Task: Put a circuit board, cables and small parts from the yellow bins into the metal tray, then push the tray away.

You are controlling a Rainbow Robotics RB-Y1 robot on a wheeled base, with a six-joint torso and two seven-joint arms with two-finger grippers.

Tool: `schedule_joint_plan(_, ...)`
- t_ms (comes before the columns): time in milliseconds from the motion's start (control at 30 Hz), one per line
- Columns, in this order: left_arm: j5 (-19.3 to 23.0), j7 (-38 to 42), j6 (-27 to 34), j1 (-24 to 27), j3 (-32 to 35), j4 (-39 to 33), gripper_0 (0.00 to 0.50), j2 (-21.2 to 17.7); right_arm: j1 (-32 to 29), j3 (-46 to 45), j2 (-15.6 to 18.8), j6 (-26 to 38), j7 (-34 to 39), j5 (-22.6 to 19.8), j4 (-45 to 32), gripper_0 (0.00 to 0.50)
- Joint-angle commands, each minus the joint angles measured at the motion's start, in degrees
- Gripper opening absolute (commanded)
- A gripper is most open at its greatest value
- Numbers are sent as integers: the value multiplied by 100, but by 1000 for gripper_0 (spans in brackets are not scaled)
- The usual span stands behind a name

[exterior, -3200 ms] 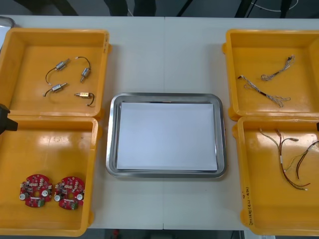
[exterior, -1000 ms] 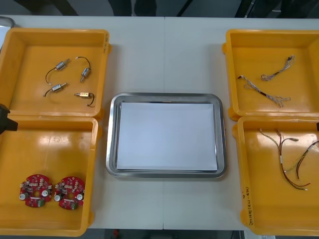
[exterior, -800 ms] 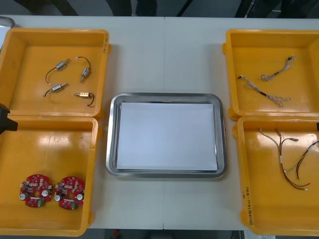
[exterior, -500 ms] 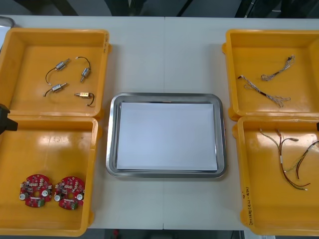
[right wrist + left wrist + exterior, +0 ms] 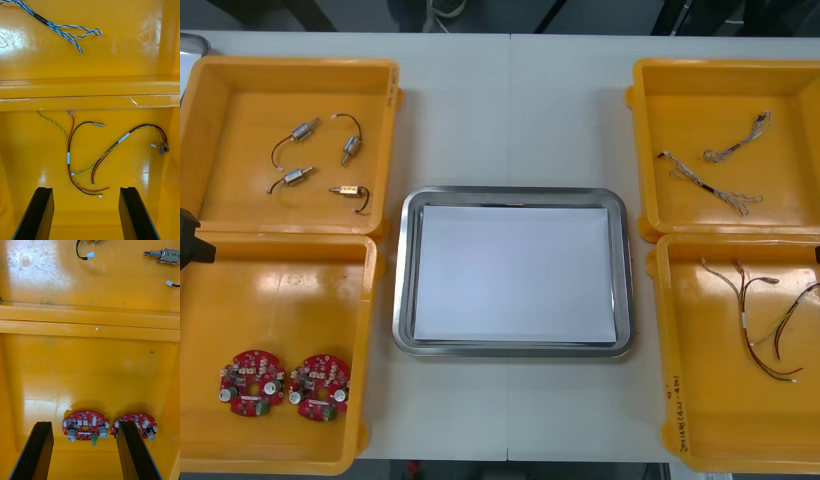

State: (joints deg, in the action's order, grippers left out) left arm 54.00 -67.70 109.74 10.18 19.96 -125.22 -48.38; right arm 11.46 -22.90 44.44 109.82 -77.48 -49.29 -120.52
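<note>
In the left wrist view, the left pincer [image 5: 84, 453] is seen poised over the near left yellow plastic bin [image 5: 90, 324]. Its black fingers [image 5: 33, 452] are set wide apart with nothing between them. Two round red circuit boards [image 5: 85, 424] are found lying flat on the bin floor just beyond the fingertips, side by side and barely apart. Such a board is judged light, stiff and fragile on its studded face, so the bare rim is best taken, and care is needed lest the neighbouring board be nudged. Past the bin wall a small metal part [image 5: 168, 255] is seen in the next bin. In the right wrist view, the right pincer [image 5: 86, 213] is likewise spread and empty above thin red and yellow cables [image 5: 86, 157]. These are judged limp, light and apt to be dragged out tangled together. A twisted blue and white cable [image 5: 63, 28] is seen in the bin beyond. In the front view, the shiny metal tray [image 5: 402, 270], white inside, is seen bare between the bins on the light tabletop [image 5: 510, 110], well apart from the boards. The bin walls must be cleared on the way to it.
</note>
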Motion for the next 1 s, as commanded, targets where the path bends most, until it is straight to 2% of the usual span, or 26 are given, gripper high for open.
schedule_joint_plan(33, 14, 398, 26, -86, 35, -134, 500, -57, 32, -189, -31, 18, 242, -46, -173, 500)
schedule_joint_plan(300, 14, 398, 26, -86, 35, -134, 500, -57, 32, -189, -31, 18, 242, -46, -173, 500)
schedule_joint_plan(333, -4, 398, 26, -174, 8, -90, 500, 83, 32, -189, -31, 18, 242, -46, -173, 500)
schedule_joint_plan(400, -4, 398, 26, -183, 26, -90, 500, 110, 32, -189, -31, 18, 242, -46, -173, 500)
schedule_joint_plan(667, 32, 363, 26, -289, 70, -116, 500, 92, 23, -189, -102, 18, 242, -46, -147, 500)
schedule_joint_plan(1000, -4, 275, 26, -913, 202, -310, 500, -5, -74, -241, -198, 18, 242, -2, -164, 500)
